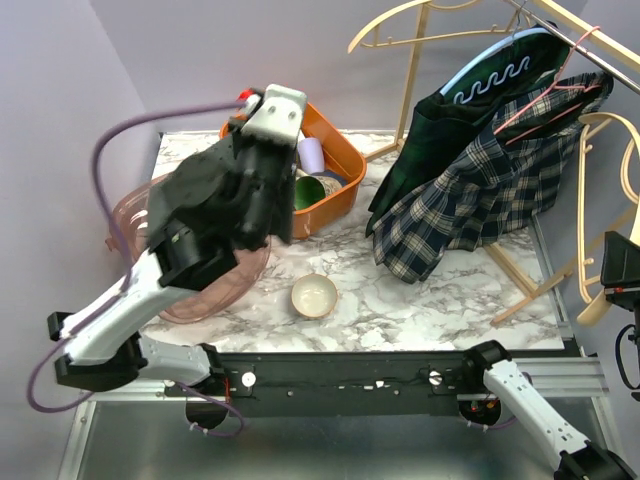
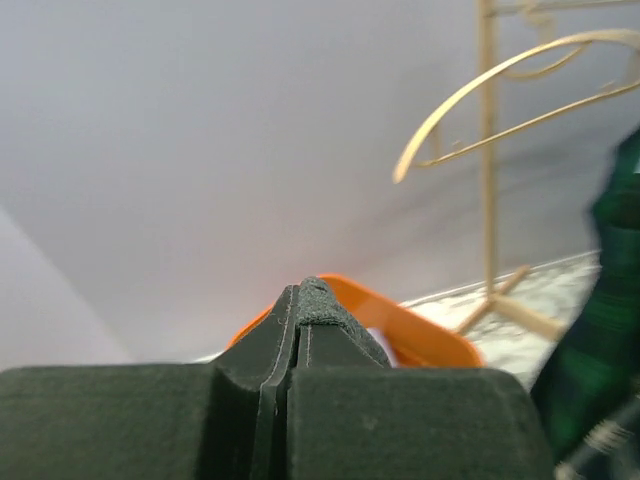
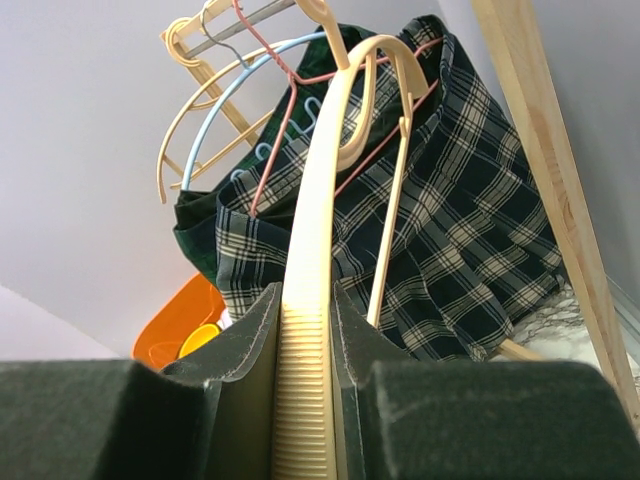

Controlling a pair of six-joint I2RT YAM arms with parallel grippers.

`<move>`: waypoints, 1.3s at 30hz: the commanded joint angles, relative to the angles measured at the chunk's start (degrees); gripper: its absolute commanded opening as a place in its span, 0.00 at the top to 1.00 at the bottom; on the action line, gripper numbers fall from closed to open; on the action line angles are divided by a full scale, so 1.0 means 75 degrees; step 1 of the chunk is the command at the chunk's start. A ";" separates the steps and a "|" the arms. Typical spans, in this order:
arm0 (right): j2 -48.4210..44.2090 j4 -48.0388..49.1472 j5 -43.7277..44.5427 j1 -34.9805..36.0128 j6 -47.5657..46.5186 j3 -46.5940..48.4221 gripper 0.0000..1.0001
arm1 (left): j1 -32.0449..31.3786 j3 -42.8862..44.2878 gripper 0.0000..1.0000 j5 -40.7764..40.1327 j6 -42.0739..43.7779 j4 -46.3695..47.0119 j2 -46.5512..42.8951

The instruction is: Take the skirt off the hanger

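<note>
Skirt (image 1: 480, 200), plaid, hangs at 2 o'clock in the top view on pink hanger (image 3: 270, 150), on wooden rack (image 1: 410, 75), next to 1 dark green garment (image 1: 440, 120). Not off yet. Right gripper (image 3: 308, 300) is clamped narrow on cream hanger (image 3: 310, 390), which is not the 1 carrying the skirt. Left gripper (image 2: 300, 300) is fully closed on nothing, raised at 10 o'clock over orange basket (image 1: 340, 195). Risk: pulling the cream hanger moves the wrong item, and could snag the plaid fabric or tip the light rack.
</note>
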 commanded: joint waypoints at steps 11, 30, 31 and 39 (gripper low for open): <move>-0.0243 0.0448 0.0090 -0.0014 -0.0282 -0.0395 0.99 | 0.4239 0.0460 1.00 -0.0438 -0.2097 -0.1702 0.0241; -0.0478 0.0530 -0.0132 -0.0014 -0.0317 -0.0841 0.99 | 0.7976 -0.3418 1.00 0.2286 -0.6372 -0.3027 -0.0428; -0.0490 0.0542 -0.0156 -0.0014 -0.0317 -0.0864 0.99 | 0.8210 -0.3744 1.00 0.2524 -0.6815 -0.3004 -0.0416; -0.0537 0.0483 -0.0086 -0.0014 -0.0247 -0.1168 0.99 | 0.9757 -0.5411 0.65 0.4821 -0.8764 -0.2523 0.0169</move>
